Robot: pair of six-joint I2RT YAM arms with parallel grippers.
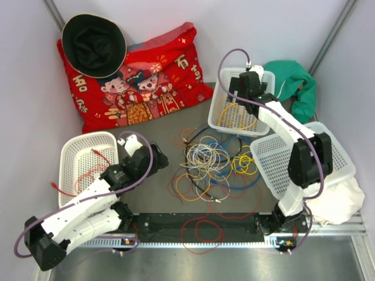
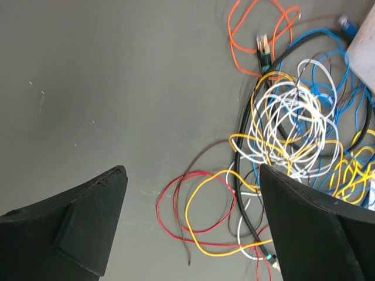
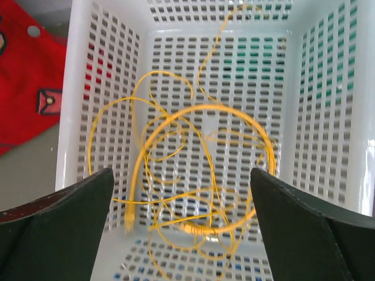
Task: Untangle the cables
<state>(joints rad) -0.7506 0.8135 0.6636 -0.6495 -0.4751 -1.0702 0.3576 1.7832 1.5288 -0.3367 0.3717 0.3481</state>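
A grey counter (image 1: 161, 126) is seen from above, with a red cushion (image 1: 167, 67) laid at its far left and a black hat (image 1: 94, 44) set on the cushion's corner. Three white baskets are placed around the middle: one at the left (image 1: 88, 137), one at the far right (image 1: 217, 111), and a larger one nearer on the right (image 1: 340, 158). A green cloth (image 1: 296, 82) is bunched to the right of the far basket, and a white cloth (image 1: 343, 202) lies beside the larger one.

The cables (image 1: 208, 161) are heaped in a tangle at the centre of the counter, between the baskets; white, yellow, blue, orange, red and black loops are crossed over one another. A red cable (image 1: 94, 170) is held in the left basket, and a coiled yellow cable (image 3: 202, 109) lies in the far basket.

The left fingers (image 2: 82, 234) are spread wide over bare counter just left of the tangle, with nothing between them. The right fingers (image 3: 310, 234) are likewise spread apart above the far basket, over the yellow coil, and nothing is gripped.
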